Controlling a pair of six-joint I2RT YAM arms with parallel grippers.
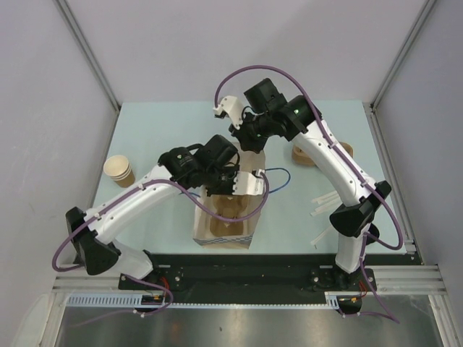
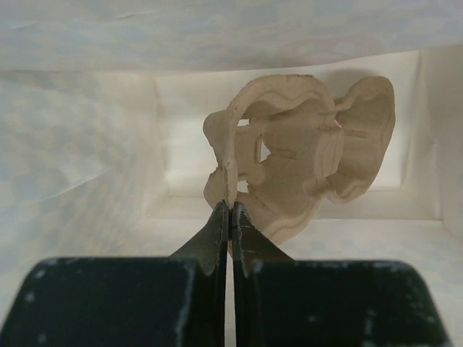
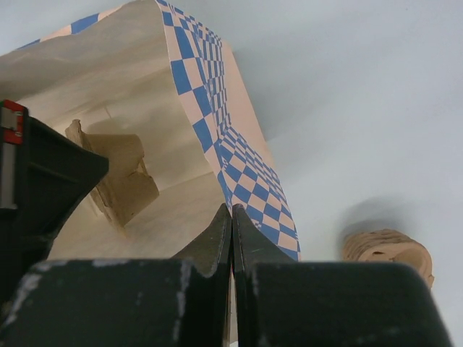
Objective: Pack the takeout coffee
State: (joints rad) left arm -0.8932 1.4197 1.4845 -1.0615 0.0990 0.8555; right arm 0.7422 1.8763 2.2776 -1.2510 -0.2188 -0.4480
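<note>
The left gripper (image 2: 230,207) was pinched shut on the edge of a moulded pulp cup carrier (image 2: 304,144) inside the paper bag (image 3: 210,123), the right gripper (image 3: 231,211) was closed on that bag's checkered rim, and the takeout coffee cups stood on the table left of the bag.

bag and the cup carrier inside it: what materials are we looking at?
The bag: thin paper, matte, blue check printed outside, plain and pale inside; it shows creases and sharp folds. The cup carrier: looks like moulded paper pulp, tan, matte and rough, with thick ragged edges. It could be pressed cardboard.
</note>
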